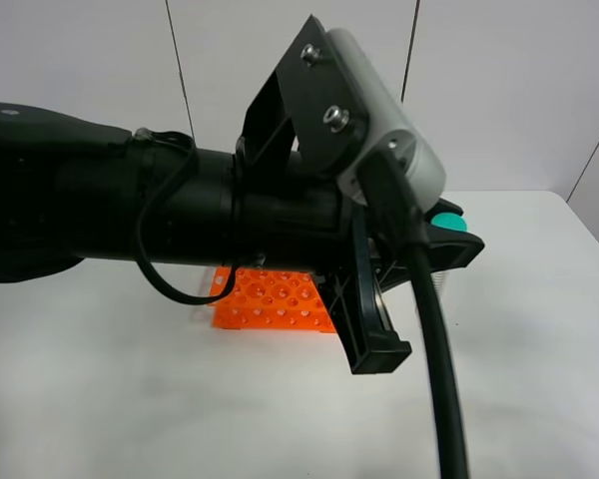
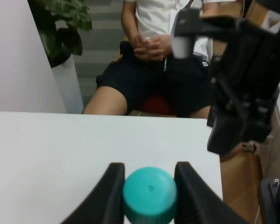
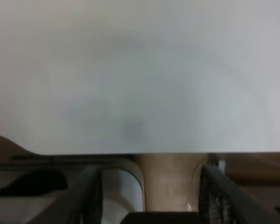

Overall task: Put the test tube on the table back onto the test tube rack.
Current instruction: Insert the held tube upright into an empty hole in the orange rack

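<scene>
The test tube's teal cap (image 1: 448, 222) shows above the white table (image 1: 130, 399), right of the orange test tube rack (image 1: 270, 299). My left gripper (image 1: 457, 239) is shut on the tube just below the cap and holds it upright in the air. In the left wrist view the cap (image 2: 150, 193) sits between the two black fingers (image 2: 113, 189) of the left gripper (image 2: 150, 200). The tube's body is mostly hidden. My right gripper (image 3: 149, 198) is open and empty at the table's edge (image 3: 140, 70); it is out of the exterior view.
My left arm and its camera mount (image 1: 180, 215) fill the middle of the exterior view and hide most of the rack. A seated person (image 2: 154, 60), a potted plant (image 2: 60, 28) and black robot hardware (image 2: 245, 93) lie beyond the table's edge.
</scene>
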{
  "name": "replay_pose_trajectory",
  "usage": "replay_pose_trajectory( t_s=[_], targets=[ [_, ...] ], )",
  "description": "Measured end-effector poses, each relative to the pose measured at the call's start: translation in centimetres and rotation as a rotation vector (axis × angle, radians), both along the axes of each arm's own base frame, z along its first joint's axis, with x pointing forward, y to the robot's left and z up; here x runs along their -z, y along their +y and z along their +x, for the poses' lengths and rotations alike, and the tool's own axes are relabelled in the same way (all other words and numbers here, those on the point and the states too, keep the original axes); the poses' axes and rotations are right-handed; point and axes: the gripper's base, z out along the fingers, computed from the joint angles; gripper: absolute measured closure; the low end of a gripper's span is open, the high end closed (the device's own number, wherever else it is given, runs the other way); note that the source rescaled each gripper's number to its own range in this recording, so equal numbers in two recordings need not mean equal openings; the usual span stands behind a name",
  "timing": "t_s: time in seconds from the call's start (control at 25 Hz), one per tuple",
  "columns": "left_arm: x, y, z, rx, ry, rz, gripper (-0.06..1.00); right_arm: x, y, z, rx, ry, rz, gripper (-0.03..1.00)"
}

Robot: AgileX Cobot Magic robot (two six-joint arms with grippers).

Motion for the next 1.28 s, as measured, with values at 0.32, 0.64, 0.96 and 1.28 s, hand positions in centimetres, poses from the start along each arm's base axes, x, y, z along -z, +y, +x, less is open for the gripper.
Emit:
replay_pose_trajectory(
  t_s=[0.32, 0.64, 0.96, 1.28],
  targets=[
    [0.0, 0.0, 0.0, 0.000, 0.000, 0.000, 0.94, -0.2, -0.1, -3.8, 0.002, -0.242, -0.014, 0.38],
    [0.0, -0.1, -0.2, 0.017, 0.003, -0.006, 0.94, -0.7, -0.3, -5.7, 0.006, -0.423, -0.030, 0.38],
    [-0.1, -0.1, -0.2, 0.020, 0.004, -0.007, 0.94, -0.6, -0.4, -6.7, 0.006, -0.599, -0.046, 0.38],
    [-0.1, -0.1, -0.2, 0.020, 0.003, -0.007, 0.94, -0.7, -0.4, -9.0, 0.005, -0.749, -0.055, 0.38]
  ],
)
